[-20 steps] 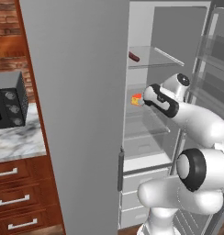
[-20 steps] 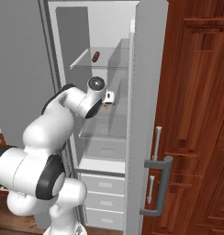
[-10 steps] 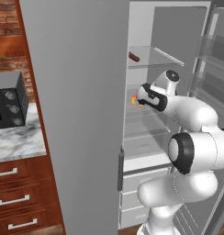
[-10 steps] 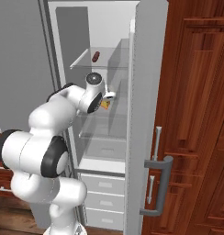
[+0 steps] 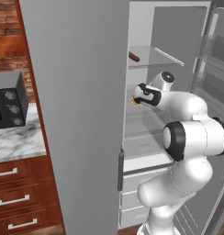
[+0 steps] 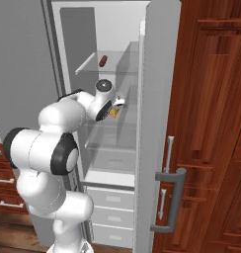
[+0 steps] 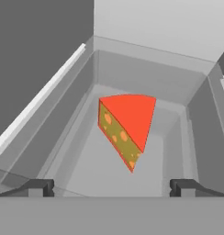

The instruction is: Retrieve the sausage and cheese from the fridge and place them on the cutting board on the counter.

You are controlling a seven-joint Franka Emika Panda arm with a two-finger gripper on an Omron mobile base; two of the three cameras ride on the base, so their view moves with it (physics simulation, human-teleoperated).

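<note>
The fingers are spread wide and released, holding nothing and touching nothing: in the hand view the two dark tips stand far apart at the bottom, with the cheese lying ahead of them and between their lines, not yet between the tips themselves. The wedge rests on a glass shelf inside the fridge, its reddish-orange face up and its yellow holed side turned toward the left tip. In the left base view the hand reaches into the open fridge at mid-height, and a sliver of the cheese shows just beside it. The sausage lies on the shelf above, near that shelf's left edge. The bench stands left of the fridge. No brand, label or writing can be read on any of these.
</note>
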